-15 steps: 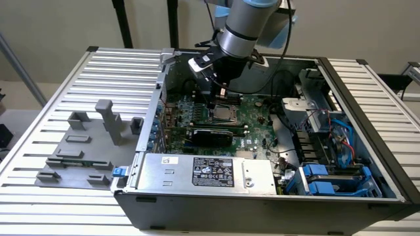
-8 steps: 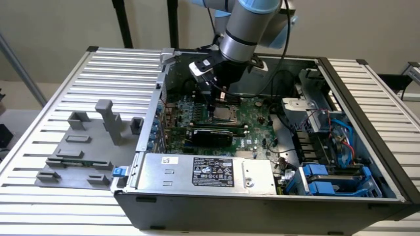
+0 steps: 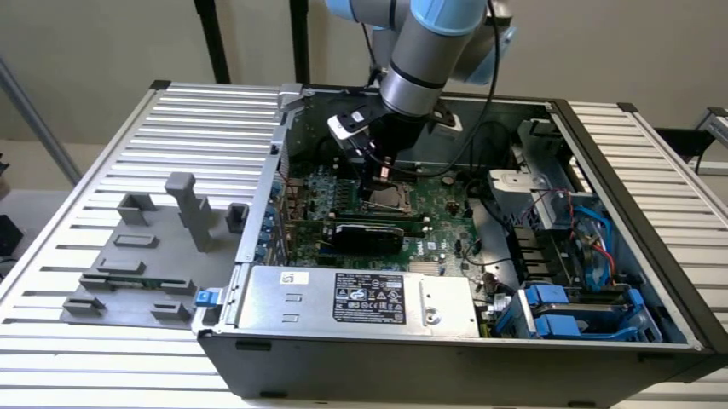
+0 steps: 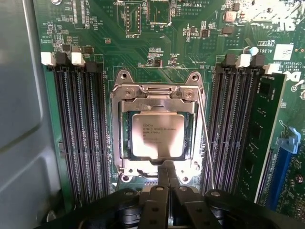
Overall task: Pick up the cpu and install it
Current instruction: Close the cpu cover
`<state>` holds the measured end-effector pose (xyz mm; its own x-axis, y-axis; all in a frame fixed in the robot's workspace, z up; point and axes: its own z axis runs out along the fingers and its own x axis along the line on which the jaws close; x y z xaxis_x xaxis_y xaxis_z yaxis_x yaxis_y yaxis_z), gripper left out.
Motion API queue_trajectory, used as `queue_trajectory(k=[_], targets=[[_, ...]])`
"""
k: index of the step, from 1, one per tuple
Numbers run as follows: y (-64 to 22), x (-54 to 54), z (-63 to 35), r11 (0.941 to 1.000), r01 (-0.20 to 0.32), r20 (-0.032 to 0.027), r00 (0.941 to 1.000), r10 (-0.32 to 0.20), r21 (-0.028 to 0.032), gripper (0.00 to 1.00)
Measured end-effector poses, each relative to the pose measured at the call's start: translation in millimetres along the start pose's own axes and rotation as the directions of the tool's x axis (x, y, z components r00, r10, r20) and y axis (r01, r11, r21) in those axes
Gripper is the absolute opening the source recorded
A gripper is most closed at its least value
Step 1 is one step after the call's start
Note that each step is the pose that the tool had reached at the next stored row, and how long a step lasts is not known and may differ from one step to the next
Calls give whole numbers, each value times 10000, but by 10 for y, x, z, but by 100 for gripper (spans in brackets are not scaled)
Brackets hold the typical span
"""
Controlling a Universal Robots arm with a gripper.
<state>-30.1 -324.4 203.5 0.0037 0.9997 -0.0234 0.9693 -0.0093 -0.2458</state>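
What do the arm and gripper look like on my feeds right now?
The arm is a silver-grey tube with light blue joint caps. Its wrist section is black, with a small white-and-black module on the side and a black cable trailing beside it. The gripper is matte black, with rounded bolted housings and two slim dark jaws.

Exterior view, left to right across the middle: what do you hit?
grey fixture plate → computer case's side wall → green motherboard → blue drive caddies
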Motion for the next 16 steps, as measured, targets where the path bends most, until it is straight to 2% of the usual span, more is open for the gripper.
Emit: queue_trajectory(k=[9,10,13,16], targets=[[11,0,44,10000,-15,1,10000,15,25,11],[10,2,33,10000,-13,-15,10000,13,27,11],[-9,-3,-36,10000,-19,-4,10000,20,67,11],[-36,-13,-82,10000,-20,-5,10000,20,75,11]])
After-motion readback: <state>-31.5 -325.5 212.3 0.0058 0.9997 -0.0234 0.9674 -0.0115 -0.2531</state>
